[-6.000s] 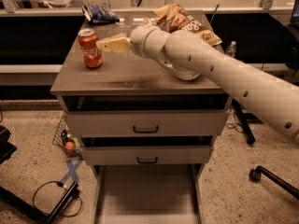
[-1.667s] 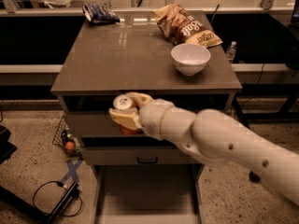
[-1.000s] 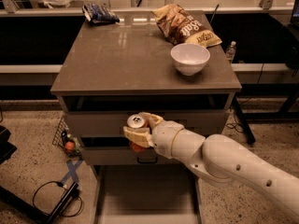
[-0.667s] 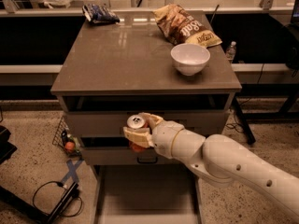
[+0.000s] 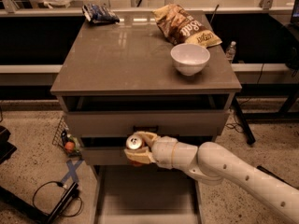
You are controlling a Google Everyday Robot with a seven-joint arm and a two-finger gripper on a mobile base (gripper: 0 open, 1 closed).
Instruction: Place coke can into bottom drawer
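Observation:
My gripper [image 5: 137, 148] is shut on the coke can [image 5: 135, 143], whose silver top shows between the tan fingers [image 5: 145, 137]. It holds the can upright in front of the middle drawer front, above the open bottom drawer [image 5: 145, 192]. The bottom drawer is a wide shallow grey-brown tray pulled out toward the camera, with nothing seen inside. My white arm [image 5: 224, 171] reaches in from the lower right.
On the cabinet top [image 5: 117, 55] stand a white bowl [image 5: 189, 58], a brown chip bag [image 5: 182, 26] and a blue packet [image 5: 99, 13]. A water bottle [image 5: 231, 51] stands at the right. Cables and blue tape [image 5: 70, 171] lie on the floor at left.
The gripper has carried the can from the cabinet top down in front of the drawers, then a little lower and to the right. In the last second it has moved lower.

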